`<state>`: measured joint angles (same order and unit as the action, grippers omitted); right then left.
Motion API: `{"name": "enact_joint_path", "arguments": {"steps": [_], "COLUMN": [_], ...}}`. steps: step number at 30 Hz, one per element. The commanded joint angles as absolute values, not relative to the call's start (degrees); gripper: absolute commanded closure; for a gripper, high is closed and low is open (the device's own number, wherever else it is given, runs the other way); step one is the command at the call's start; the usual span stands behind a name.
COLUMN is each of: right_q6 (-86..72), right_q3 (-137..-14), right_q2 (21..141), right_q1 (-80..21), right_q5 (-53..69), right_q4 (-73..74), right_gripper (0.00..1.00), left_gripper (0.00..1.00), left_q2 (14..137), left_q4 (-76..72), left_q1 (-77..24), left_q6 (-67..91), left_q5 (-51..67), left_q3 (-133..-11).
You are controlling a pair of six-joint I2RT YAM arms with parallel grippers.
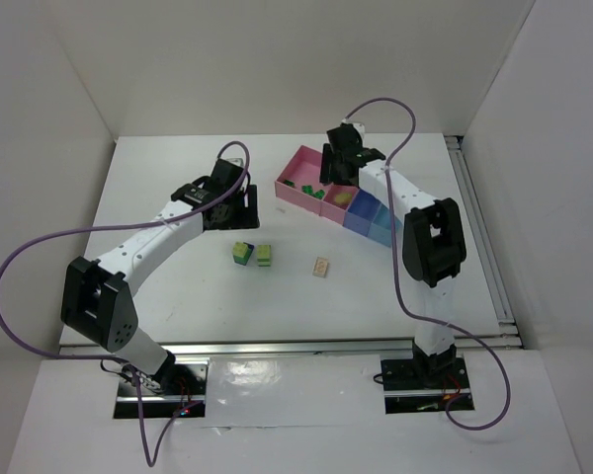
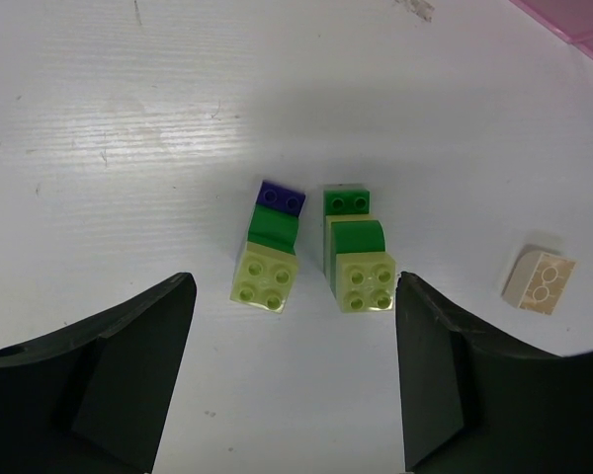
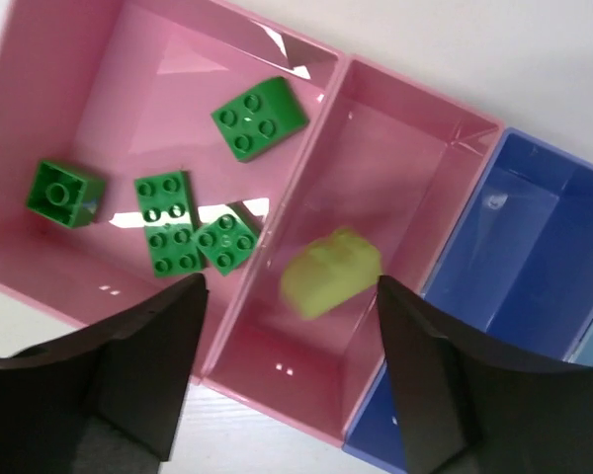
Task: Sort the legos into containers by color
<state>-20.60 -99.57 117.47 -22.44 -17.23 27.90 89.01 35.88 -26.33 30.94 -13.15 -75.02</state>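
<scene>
Right gripper, jaws apart, hangs over the pink plastic bin adjoining the dark blue bin, where a blurred lime-yellow lego brick sits, long axis diagonal; left gripper likewise spread

Legos in leftmost bin, one lego in next bin, stacks on table

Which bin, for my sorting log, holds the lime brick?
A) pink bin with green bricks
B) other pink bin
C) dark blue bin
B: the lime brick, blurred, is inside the pink bin next to the one with green bricks.
</scene>
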Motion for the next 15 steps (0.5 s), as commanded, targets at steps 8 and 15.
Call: {"name": "enact_joint_path", "arguments": {"steps": [8,15], "right_q6": [-21.71,-21.16], "right_q3": [-99.77,-79.06], "right_q2": [113.92,97.5], "right_q1": [-21.97,-28.82], "right_q5": [-19.07,-14.33], "right_q4": [30.6,26.62], "right_gripper": [0.2,0.22], "left_gripper": [0.15,0.15], "left_q2": [87.1,87.1], "left_q4": [38.94,39.46], "left_q1": [-26.98,-27.51], "left_q6": [31.03,31.64], "left_q5": [-12.74,-15.02], "left_q3": [-78.22,-76.03]}}
